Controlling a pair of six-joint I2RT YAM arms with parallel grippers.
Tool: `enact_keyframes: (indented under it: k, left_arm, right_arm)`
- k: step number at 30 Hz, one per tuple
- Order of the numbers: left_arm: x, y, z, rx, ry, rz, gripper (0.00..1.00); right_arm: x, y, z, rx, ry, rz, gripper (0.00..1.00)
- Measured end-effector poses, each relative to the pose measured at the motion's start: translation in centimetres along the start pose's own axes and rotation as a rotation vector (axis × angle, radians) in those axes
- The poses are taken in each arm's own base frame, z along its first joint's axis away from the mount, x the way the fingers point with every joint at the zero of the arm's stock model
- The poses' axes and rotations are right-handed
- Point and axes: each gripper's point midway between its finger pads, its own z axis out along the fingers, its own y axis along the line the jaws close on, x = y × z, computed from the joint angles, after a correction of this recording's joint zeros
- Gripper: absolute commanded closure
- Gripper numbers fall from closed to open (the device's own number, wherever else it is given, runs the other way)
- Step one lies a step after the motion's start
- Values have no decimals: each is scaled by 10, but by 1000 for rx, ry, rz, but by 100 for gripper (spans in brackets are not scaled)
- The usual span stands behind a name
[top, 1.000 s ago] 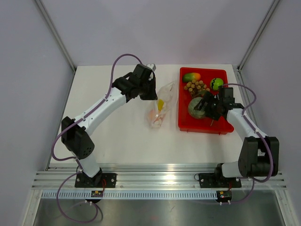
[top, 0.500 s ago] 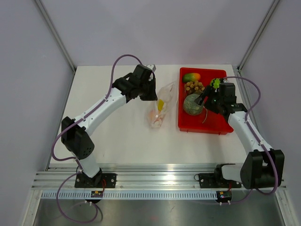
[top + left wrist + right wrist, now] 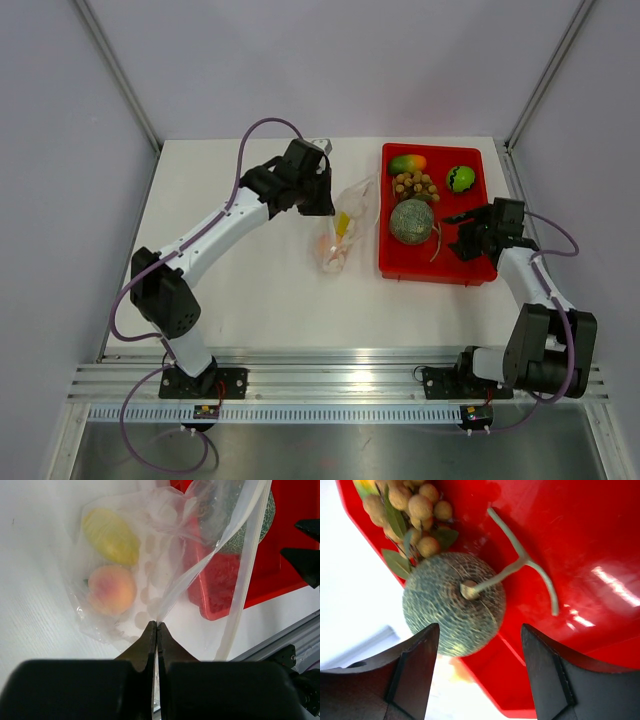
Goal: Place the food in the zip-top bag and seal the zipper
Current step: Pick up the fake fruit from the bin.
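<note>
L gripper (image 3: pixel 156 625) pinches the edge of the clear crinkly plastic zip bag (image 3: pixel 150 565) so its mouth gapes, just left of the red plastic tray (image 3: pixel 600 540). R gripper (image 3: pixel 479 630), open & empty, faces the round grey-green netted melon (image 3: pixel 452 605) mid-tray.

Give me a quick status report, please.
Left gripper shut on zip-top bag edge. Right gripper open, empty, facing melon in red tray. Bagged: peach, yellow piece; nothing blocking.

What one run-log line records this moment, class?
left claw: shut on zip-top bag | bag holds: yellow piece, peach fruit | right claw: open, empty, over red tray facing melon | zipper: unsealed
</note>
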Motion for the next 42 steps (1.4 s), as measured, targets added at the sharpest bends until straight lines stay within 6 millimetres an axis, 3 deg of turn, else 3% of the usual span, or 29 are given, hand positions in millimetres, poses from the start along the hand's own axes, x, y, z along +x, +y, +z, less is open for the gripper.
enact_keyframes:
  k: [4,9,20,24,26,31,37,42]
  left_arm:
    - [3,1,1,0,7,0,100]
    - [2,0,0,6,2,0,100]
    - [7,1,-2,13,5,1,100]
    - [6,0,-3,15,2,1,100]
    - [6,1,-3,16,1,1,100]
    - [9,2,-3,13,7,0,100]
    - [9,1,-3,16,5,0,100]
    - [-2,-9,-10,35,-13,6,100]
  right_arm:
    - [-3,6,13,-3,5,150,27]
    - [-2,-1,31,42,19,301,28]
    - [-3,-8,54,77,27,430,37]
    - [-1,-16,61,105,34,448,46]
    - [0,-19,65,114,37,451,57]
    - [1,-21,70,119,43,450,98]
    - [-3,-12,64,102,27,399,100]
    - [-19,10,31,43,-60,280,100]
